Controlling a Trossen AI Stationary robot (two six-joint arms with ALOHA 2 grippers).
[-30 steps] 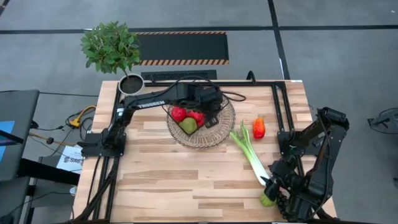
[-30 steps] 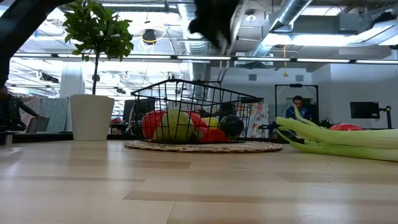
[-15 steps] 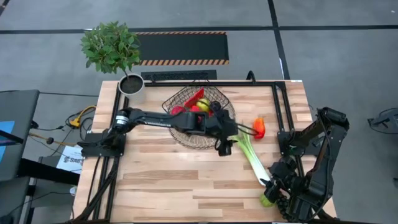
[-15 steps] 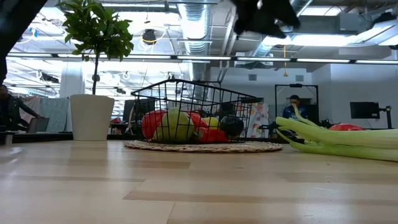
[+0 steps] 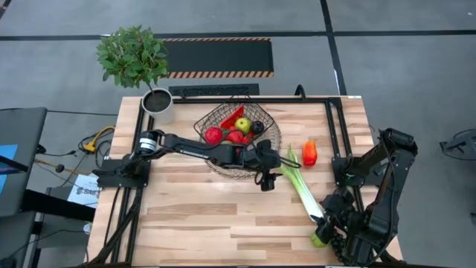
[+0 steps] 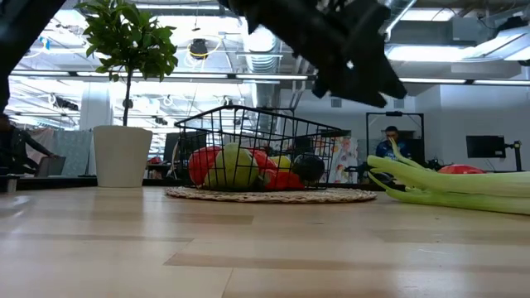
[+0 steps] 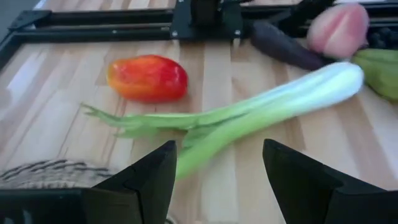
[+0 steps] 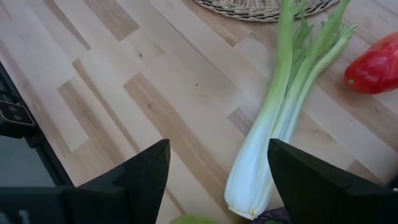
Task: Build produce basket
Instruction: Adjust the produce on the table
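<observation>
The dark wire basket (image 5: 236, 132) stands on a round wicker tray (image 5: 223, 165) and holds red and green fruit (image 5: 242, 124); it also shows in the low view (image 6: 257, 141). A long white-green leek (image 5: 303, 187) lies on the table to the basket's right, with a red pepper (image 5: 309, 154) beside its leafy end. My left gripper (image 5: 267, 179) is open and empty, hanging above the table by the leek's leaves (image 7: 186, 121). My right gripper (image 8: 217, 146) is open and empty over the leek's white end (image 8: 261, 168).
A potted plant (image 5: 152, 100) stands at the far left corner. An aubergine (image 7: 286, 46), a peach (image 7: 339, 30) and a green fruit (image 7: 379, 71) lie by the right arm's base. Black frame rails (image 5: 335, 126) run along the far and right sides. A person (image 6: 396, 141) shows in the room beyond.
My left gripper has gone from above the basket toward the table's right and near edges, then come down lower beside the leek's leafy end. The fruit in the basket, covered by the arm before, shows from above.
</observation>
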